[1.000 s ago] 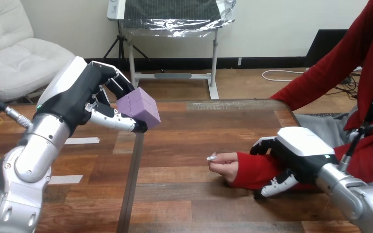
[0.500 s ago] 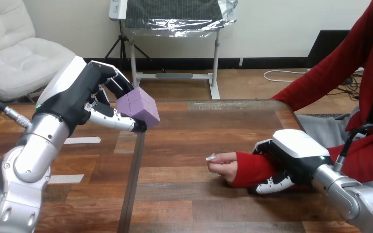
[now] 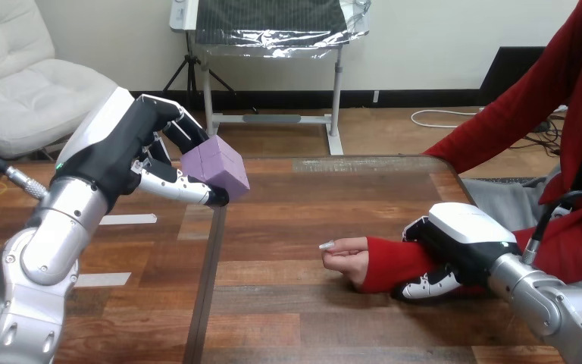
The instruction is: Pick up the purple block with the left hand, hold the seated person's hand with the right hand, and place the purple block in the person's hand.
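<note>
Left robot hand [image 3: 125,155] grips purple block [image 3: 214,168]; right robot hand [image 3: 466,236] clasps the person's wrist [image 3: 386,263]. Delivery into the person's hand [image 3: 347,256] comes next.

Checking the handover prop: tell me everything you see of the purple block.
The purple block is a pale lilac cube, matte, with faint seams splitting its faces into smaller squares. It is tilted and raised off the table. The left hand pinches it: fingers on its upper far side, thumb beneath. Nothing else touches it; the person's hand lies apart, to its right.
</note>
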Tool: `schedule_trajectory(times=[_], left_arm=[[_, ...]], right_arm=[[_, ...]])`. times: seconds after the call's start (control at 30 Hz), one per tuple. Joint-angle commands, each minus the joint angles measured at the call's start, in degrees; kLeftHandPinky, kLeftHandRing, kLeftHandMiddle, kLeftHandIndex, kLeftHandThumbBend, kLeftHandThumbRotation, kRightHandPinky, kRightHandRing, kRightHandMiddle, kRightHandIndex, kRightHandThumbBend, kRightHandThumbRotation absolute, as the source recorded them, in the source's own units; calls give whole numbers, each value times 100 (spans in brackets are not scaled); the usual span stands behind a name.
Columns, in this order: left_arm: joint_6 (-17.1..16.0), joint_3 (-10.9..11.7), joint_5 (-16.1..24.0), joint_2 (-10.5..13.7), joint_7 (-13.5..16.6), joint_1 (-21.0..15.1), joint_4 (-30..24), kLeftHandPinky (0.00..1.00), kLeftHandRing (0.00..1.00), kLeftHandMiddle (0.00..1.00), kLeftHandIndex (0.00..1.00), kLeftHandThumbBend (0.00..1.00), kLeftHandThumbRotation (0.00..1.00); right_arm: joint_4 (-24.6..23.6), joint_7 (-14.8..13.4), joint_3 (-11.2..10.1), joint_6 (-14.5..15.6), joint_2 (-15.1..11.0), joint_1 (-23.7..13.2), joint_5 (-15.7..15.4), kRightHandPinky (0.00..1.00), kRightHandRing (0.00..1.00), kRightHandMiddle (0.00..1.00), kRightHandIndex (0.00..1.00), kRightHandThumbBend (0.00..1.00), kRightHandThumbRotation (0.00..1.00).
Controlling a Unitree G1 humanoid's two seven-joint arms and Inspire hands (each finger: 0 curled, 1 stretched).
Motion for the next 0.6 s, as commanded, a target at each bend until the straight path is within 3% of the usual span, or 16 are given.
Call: schedule_trajectory(times=[0.0, 0.3, 0.57], left_arm=[[-37, 151, -41, -24, 22, -196, -89, 16, 23, 31, 41, 76, 0], [-64, 137, -26, -12, 60, -203, -61, 17, 24, 32, 41, 76, 0], [-170, 137, -21, -15, 114, -236, 46, 17, 23, 31, 41, 77, 0]], right_arm=[[155, 55, 51, 53, 60, -286, 68, 28, 33, 38, 41, 67, 24], [221, 2, 29, -24, 54, -302, 95, 24, 28, 33, 34, 68, 23], [141, 118, -59, -8, 46, -299, 217, 21, 25, 30, 31, 69, 25]])
